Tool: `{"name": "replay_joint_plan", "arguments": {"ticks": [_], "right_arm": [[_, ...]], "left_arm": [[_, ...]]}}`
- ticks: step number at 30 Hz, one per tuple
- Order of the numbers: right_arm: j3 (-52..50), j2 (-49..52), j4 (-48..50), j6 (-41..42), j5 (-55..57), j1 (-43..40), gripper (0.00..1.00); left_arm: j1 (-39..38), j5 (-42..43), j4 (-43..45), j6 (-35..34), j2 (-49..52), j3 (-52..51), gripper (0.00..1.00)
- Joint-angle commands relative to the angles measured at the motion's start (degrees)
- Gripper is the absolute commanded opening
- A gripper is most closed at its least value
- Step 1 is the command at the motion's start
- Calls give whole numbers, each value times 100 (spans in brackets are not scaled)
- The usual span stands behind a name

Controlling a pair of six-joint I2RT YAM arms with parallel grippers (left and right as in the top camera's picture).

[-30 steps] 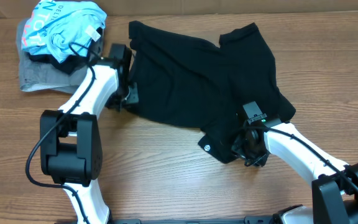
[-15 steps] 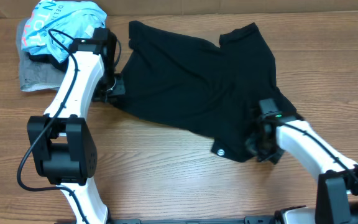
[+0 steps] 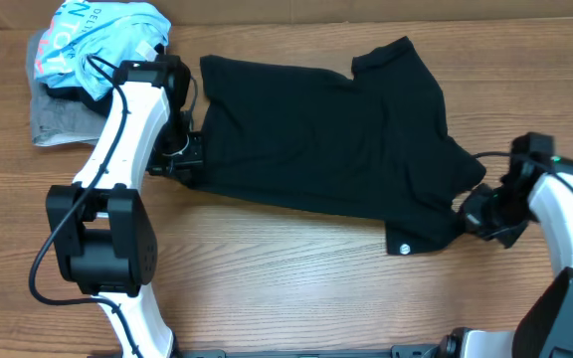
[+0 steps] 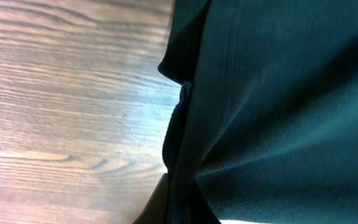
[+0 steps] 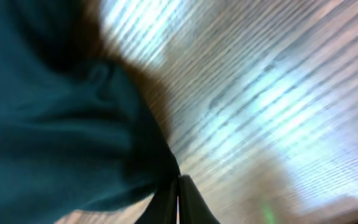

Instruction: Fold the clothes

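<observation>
The black shirt [image 3: 316, 129] lies spread across the middle of the wooden table, pulled out between my two arms. Its small white logo [image 3: 403, 249] shows at the lower right hem. My left gripper [image 3: 189, 159] is at the shirt's left edge, shut on a bunched fold of the fabric [image 4: 278, 112]; its jaws meet at the bottom of the left wrist view [image 4: 179, 214]. My right gripper [image 3: 473, 212] is at the shirt's lower right corner, shut on that corner. In the right wrist view the dark cloth [image 5: 55, 124] runs down into the shut gripper [image 5: 178, 202].
A light blue garment with lettering [image 3: 97, 40] lies on a grey folded garment [image 3: 58, 124] at the back left corner, just behind my left arm. Bare wood table [image 3: 296, 288] stretches along the front.
My right gripper shut on the shirt's lower corner and pulled it right, away from the left arm. The left gripper shifted slightly up. The shirt now lies wider and flatter.
</observation>
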Motion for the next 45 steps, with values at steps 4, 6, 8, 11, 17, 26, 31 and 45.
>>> {"name": "replay_joint_plan", "arguments": {"ticks": [4, 6, 8, 11, 17, 26, 31, 45], "right_arm": [[518, -219, -516, -647, -557, -17, 22], [518, -461, -597, -629, -564, 48, 39], [518, -719, -726, -623, -597, 98, 62], [490, -1071, -964, -623, -599, 208, 70], [70, -1314, -953, -402, -789, 1049, 69], [-1250, -1303, 363, 1364, -505, 2909, 60], [-1840, -1279, 1462, 1797, -448, 3254, 47], [-2356, -509, 2354, 2406, 232, 3353, 51]], "left_arm": [[-57, 42, -85, 83, 46, 138, 4], [-55, 42, -83, 85, 46, 138, 4], [-55, 37, -83, 85, 46, 138, 4], [-55, 17, -57, 85, 46, 138, 4], [-57, 42, 173, 59, 46, 138, 4], [-55, 39, 258, 61, 46, 138, 4], [-55, 37, 376, 59, 46, 138, 4], [-57, 44, 501, -9, 46, 138, 4]]}}
